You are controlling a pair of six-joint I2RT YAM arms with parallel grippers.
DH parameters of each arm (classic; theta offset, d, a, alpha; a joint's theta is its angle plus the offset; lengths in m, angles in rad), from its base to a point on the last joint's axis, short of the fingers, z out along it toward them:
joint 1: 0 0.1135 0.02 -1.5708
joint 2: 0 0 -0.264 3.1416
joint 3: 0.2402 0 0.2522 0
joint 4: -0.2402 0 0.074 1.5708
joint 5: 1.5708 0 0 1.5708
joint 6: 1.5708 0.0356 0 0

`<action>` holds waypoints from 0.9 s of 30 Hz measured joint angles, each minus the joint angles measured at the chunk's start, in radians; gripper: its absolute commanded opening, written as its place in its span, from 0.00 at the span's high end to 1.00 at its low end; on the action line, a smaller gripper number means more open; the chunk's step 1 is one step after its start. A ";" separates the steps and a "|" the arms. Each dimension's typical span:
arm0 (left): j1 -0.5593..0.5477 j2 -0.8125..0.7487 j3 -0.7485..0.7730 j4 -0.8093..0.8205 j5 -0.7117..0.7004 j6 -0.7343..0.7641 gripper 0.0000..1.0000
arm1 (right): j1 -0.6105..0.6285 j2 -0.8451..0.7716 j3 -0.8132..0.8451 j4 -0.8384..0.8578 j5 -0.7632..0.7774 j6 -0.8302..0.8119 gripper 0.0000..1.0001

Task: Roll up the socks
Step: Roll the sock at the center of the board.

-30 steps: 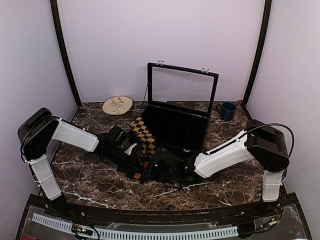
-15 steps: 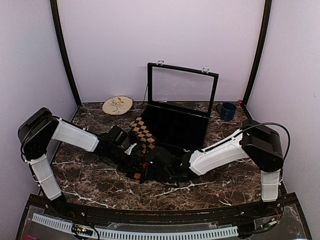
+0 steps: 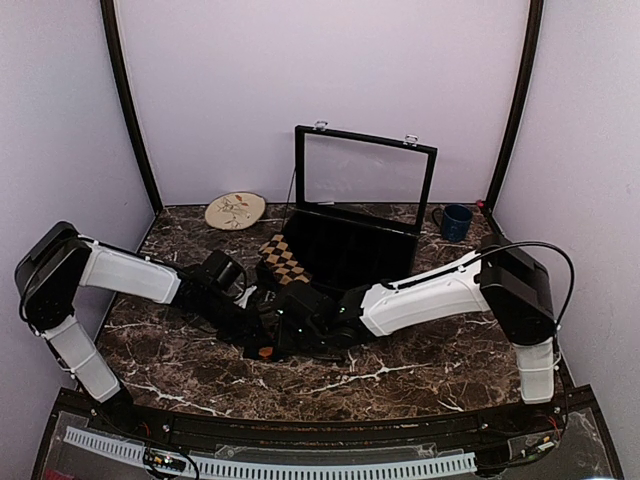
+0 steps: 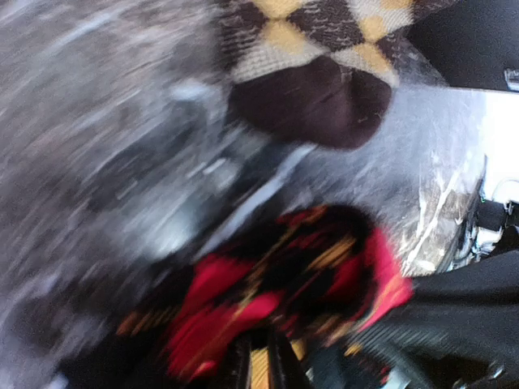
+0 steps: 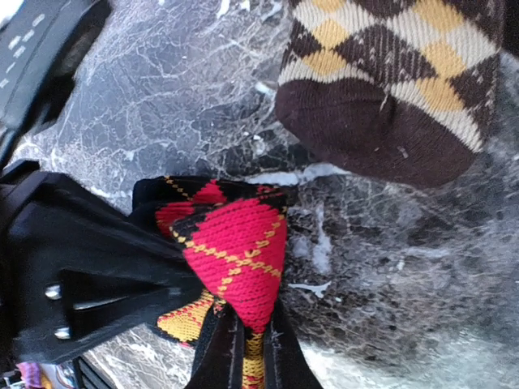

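The tan-brown and black sock (image 3: 283, 259) lies flat in front of the open case, its dark toe (image 5: 381, 130) pointing at the grippers. The red, orange and black sock (image 5: 235, 243) is bunched on the marble just below that toe. My right gripper (image 5: 247, 328) is shut on a red and yellow fold of it. In the blurred left wrist view the left gripper (image 4: 261, 366) has yellow fabric of the red sock (image 4: 276, 284) between its near-closed fingers. In the top view both grippers meet over the red sock (image 3: 265, 351), which they mostly hide.
A black case (image 3: 355, 245) with its glass lid raised stands behind the socks. A blue mug (image 3: 455, 222) is at the back right and a round patterned plate (image 3: 235, 210) at the back left. The left gripper's black body (image 5: 89, 275) crowds the red sock's left side.
My right gripper has closed on the red sock and reached further left. The left arm has swung left, pulling its gripper that way.
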 measured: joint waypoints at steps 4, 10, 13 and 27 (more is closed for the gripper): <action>0.030 -0.097 -0.035 -0.086 -0.059 -0.006 0.75 | 0.000 0.000 0.043 -0.095 0.015 -0.054 1.00; 0.062 -0.203 -0.080 -0.153 -0.116 -0.015 0.74 | -0.002 0.008 0.117 -0.272 0.035 -0.168 1.00; 0.063 -0.236 -0.111 -0.164 -0.122 -0.023 0.73 | -0.002 0.037 0.193 -0.376 0.056 -0.236 1.00; 0.067 -0.304 -0.154 -0.112 -0.043 -0.097 0.69 | 0.095 0.299 0.606 -0.774 0.279 -0.425 1.00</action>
